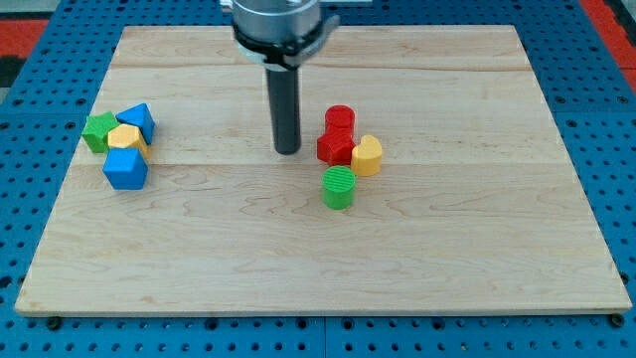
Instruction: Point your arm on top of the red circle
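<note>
Camera view shows you my tip [288,151] resting on the wooden board [477,259] — a bare rod, holding nothing — just to the view's left of the red circle [340,118]. That cylinder touches a red star-like block [335,148], beside a yellow heart [367,155] and above a green cylinder [339,186].

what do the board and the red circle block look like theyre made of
The board looks like pale unfinished wood: plank seams and grain lines show, matte. The red circle seems to be painted wood or plastic, evenly coloured with a slight sheen; the picture cannot settle which.
</note>
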### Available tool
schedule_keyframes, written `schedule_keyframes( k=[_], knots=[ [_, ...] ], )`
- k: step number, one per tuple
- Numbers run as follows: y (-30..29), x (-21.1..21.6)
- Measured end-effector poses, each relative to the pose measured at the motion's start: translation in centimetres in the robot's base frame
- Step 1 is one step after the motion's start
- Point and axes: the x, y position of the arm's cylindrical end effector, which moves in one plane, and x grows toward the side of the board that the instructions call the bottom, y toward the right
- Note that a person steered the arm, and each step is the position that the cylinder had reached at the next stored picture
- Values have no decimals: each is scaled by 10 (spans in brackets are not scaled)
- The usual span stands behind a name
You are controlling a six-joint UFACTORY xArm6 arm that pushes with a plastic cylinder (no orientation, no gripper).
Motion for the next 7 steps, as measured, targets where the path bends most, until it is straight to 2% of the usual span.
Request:
schedule_keyframes(
  k=[1, 7],
  knots=[
    [-14, -21],
    [-14, -116]
  ],
)
